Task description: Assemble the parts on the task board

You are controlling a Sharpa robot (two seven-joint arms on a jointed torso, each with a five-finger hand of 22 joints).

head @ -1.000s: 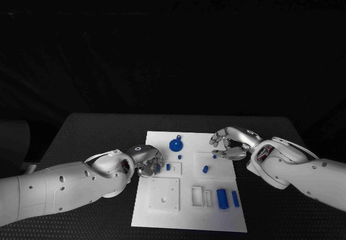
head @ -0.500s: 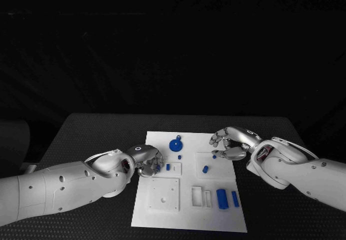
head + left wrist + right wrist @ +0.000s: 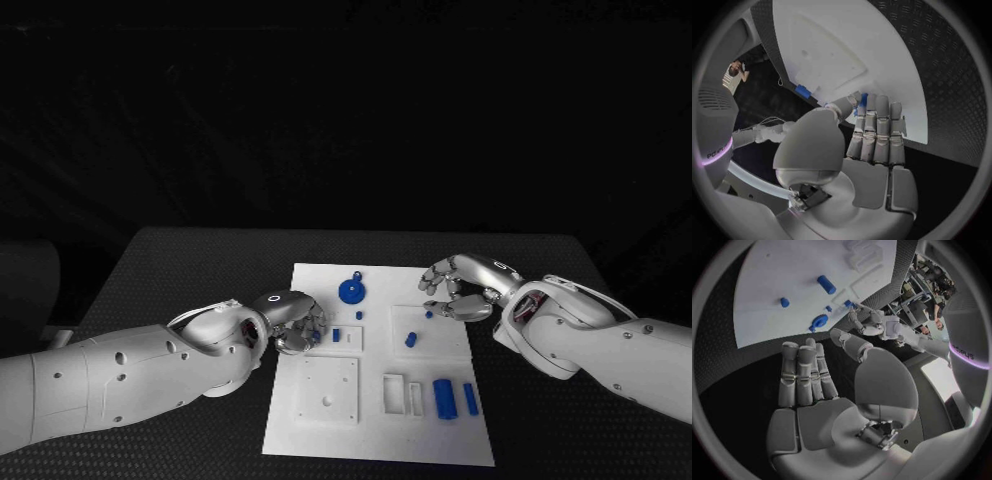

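Note:
The white task board lies mid-table. On it are a blue disc, small blue pieces and two blue cylinders near its front right. My left hand hangs over the board's left edge. In the left wrist view its thumb and fingers close around a small blue part, above the board. My right hand hovers over the board's right edge. Its fingers lie together with the thumb apart and nothing in them. Beyond them show the disc and one cylinder.
A raised white square block sits at the board's front left, and white slotted holders stand beside the cylinders. Black textured table surrounds the board on all sides.

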